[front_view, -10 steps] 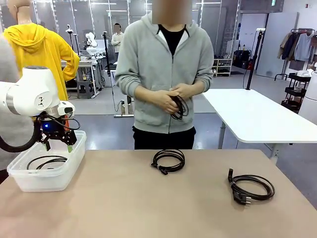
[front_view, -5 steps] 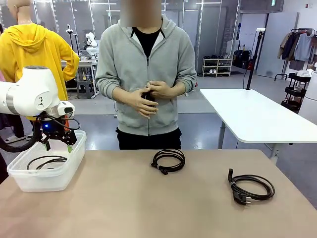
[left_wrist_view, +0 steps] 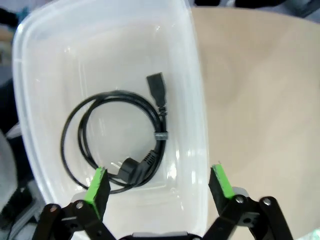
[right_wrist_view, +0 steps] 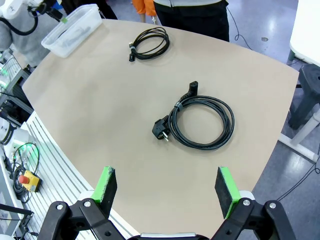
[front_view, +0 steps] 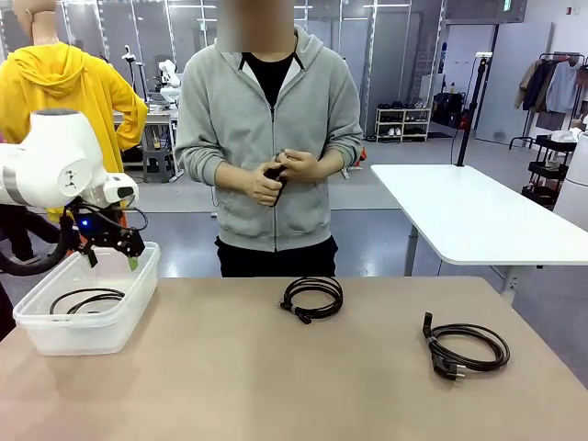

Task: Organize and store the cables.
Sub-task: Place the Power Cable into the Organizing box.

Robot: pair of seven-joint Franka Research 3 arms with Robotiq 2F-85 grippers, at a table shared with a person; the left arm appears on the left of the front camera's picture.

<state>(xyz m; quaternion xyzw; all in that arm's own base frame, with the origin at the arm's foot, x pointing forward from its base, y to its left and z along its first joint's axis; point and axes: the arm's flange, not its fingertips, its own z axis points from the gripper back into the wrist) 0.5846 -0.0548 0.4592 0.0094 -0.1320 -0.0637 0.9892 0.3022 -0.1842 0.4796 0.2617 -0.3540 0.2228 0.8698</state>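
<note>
One coiled black cable (front_view: 87, 299) lies in a clear plastic bin (front_view: 55, 335) at the table's left. My left gripper (front_view: 110, 260) hangs open just above it. From the left wrist, that cable (left_wrist_view: 117, 145) sits on the bin (left_wrist_view: 192, 75) floor below my open left gripper (left_wrist_view: 157, 175). A second cable (front_view: 312, 298) lies at table centre, a third cable (front_view: 464, 349) at the right. The person's hands (front_view: 276, 173) hold another black cord at chest height. My right gripper (right_wrist_view: 167, 182) is open high over the table, short of the third cable (right_wrist_view: 200, 122); the second cable (right_wrist_view: 148, 43) and bin (right_wrist_view: 75, 22) lie farther off.
The person stands at the far edge of the tan table (front_view: 230, 386). A white table (front_view: 469, 216) stands behind on the right. The right wrist view shows a metal frame with a red stop button (right_wrist_view: 22, 180) beside the table's edge.
My left gripper has risen a little above the bin, still open. The person stepped to the left and keeps working the cord in both hands.
</note>
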